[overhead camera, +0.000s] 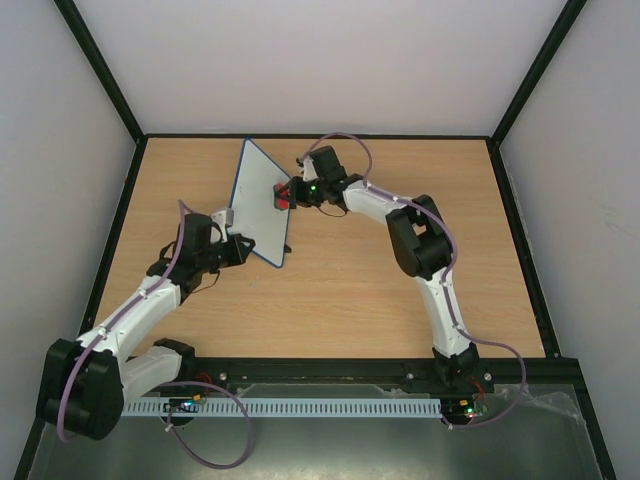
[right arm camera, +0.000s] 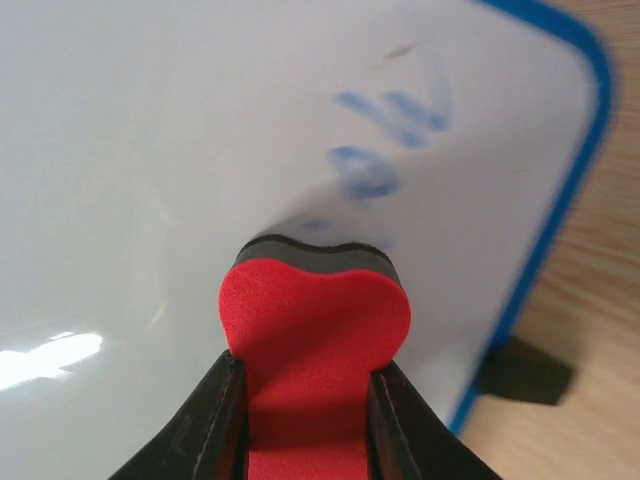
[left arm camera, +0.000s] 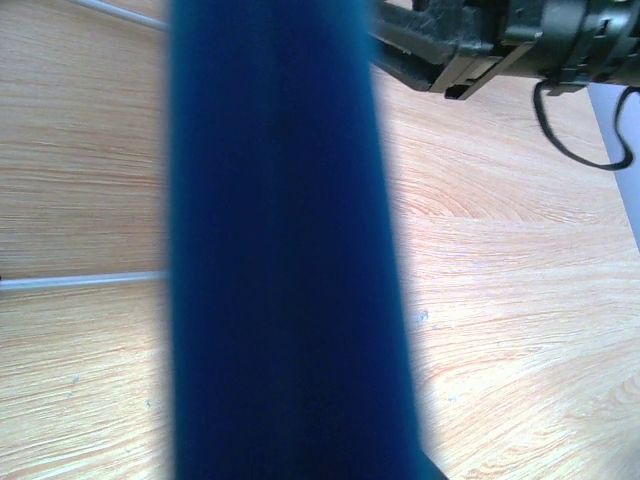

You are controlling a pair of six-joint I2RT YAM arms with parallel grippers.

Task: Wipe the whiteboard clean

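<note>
The whiteboard point(overhead camera: 258, 205), white with a dark blue rim, stands tilted on its edge left of the table's middle. My left gripper point(overhead camera: 252, 244) is shut on its left edge; in the left wrist view the blurred blue rim point(left arm camera: 285, 260) hides the jaws. My right gripper point(overhead camera: 292, 193) is shut on a red eraser point(overhead camera: 282, 194) and presses it against the board's face. In the right wrist view the eraser point(right arm camera: 313, 330) sits between my fingers point(right arm camera: 200, 435), its black felt touching the board point(right arm camera: 150, 150) just below smeared blue writing point(right arm camera: 385, 140).
The wooden table point(overhead camera: 350, 290) is walled by white panels with black frame posts. A black foot point(right arm camera: 525, 372) of the board rests on the table. The right arm's wrist point(left arm camera: 470, 40) shows beyond the rim in the left wrist view.
</note>
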